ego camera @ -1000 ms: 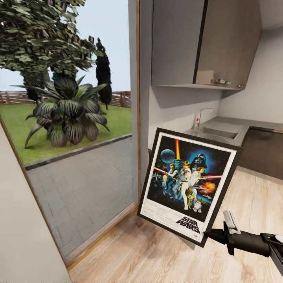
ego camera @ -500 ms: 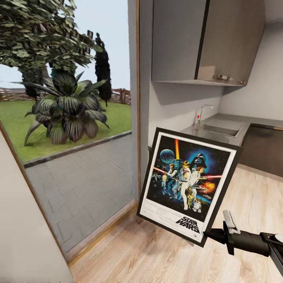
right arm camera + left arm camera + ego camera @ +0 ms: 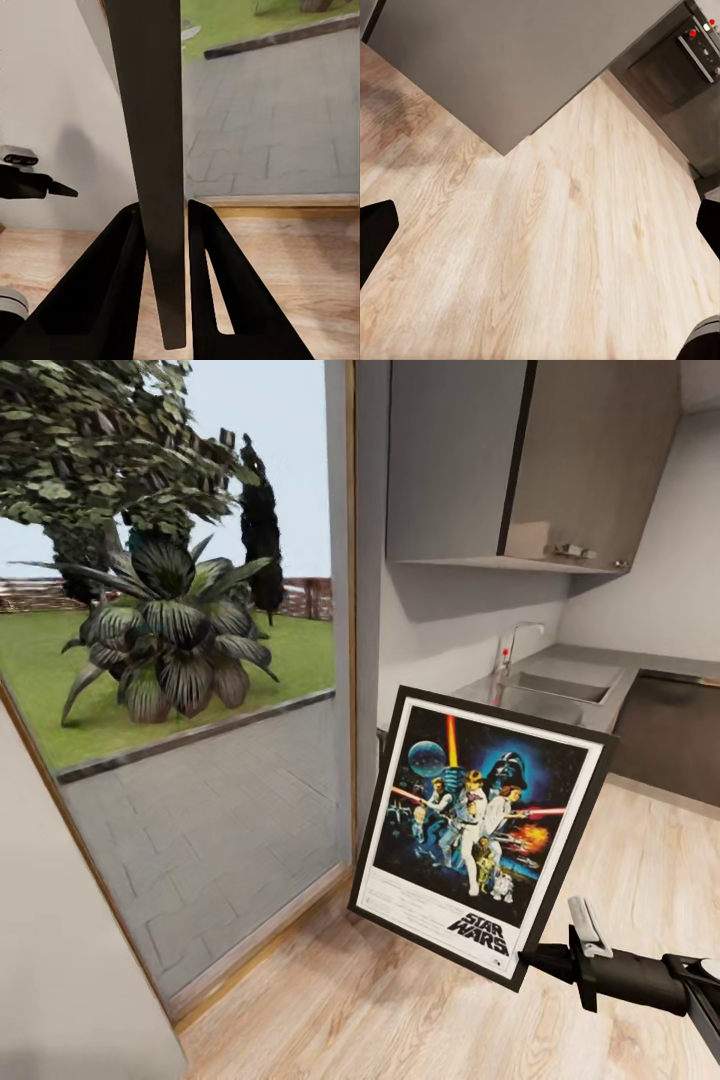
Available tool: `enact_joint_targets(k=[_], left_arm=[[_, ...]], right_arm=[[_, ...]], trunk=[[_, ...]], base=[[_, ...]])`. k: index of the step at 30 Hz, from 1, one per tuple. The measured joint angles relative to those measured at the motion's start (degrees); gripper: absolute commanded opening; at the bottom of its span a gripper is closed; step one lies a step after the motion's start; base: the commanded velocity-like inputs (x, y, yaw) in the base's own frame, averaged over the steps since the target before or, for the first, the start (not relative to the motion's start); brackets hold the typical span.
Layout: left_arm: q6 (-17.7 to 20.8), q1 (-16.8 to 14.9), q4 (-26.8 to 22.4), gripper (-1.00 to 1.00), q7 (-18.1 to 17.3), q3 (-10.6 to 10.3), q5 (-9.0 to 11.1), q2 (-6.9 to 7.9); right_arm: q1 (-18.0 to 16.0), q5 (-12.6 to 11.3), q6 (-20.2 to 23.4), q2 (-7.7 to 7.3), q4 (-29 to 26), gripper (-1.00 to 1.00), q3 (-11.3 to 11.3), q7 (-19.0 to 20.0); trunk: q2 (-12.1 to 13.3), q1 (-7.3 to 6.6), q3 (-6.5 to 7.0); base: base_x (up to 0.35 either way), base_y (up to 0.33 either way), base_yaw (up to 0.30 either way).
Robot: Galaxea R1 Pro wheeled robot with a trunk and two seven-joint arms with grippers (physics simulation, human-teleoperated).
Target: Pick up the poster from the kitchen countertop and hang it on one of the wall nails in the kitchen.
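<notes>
1. While the steel bench [image 3: 590, 705] with its sink [image 3: 545, 685] lies ahead to the right, the robot faces a glass door [image 3: 200, 760] and the garden.
2. Off the bench already, the poster [image 3: 480, 830] hangs tilted above the wood floor [image 3: 400, 1010]; judging by that, pickup is done, hanging remains, and no nail is visible.
3. Clamped on the poster's lower corner, the right claw [image 3: 163, 247] pinches its edge.
4. Whether the left claw [image 3: 540, 300] is apart or together, I cannot tell.

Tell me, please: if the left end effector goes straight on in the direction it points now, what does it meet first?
Probably the wooden floor. The left wrist view looks along the fingers at bare light planks. A grey cabinet side lies further off beside that line. Depth is hard to judge.
</notes>
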Motion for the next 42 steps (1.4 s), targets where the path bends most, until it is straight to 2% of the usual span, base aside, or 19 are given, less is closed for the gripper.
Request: enact_joint_targets(k=[6,11,26,42], left_arm=[[0.01,0.00,0.00,1.00,0.00,0.01,0.00,0.00],[0.00,-0.01,0.00,1.00,0.00,-0.01,0.00,0.00],[-0.04,0.01,-0.02,1.00,-0.03,-0.02,0.01,0.01],[-0.07,0.02,-0.02,1.00,-0.03,-0.02,0.01,0.01]], right_arm=[[0.11,0.00,-0.17,0.00,-0.12,-1.00,-0.02,0.01],[0.14,-0.01,-0.28,0.00,-0.22,-1.00,0.03,0.01],[0.11,0.15,-0.55,0.01,-0.35,-1.00,0.22,-0.10],[0.12,0.41,-0.63,0.01,-0.36,-1.00,0.23,-0.16]], trunk=[[0.00,0.01,-0.01],[0.00,0.03,-0.01],[0.00,0.01,-0.78],[0.00,0.01,-1.72]], base=[[-0.033,0.000,0.000],[-0.257,0.000,0.006],[-0.109,-0.004,0.200],[-0.227,-0.086,0.216]])
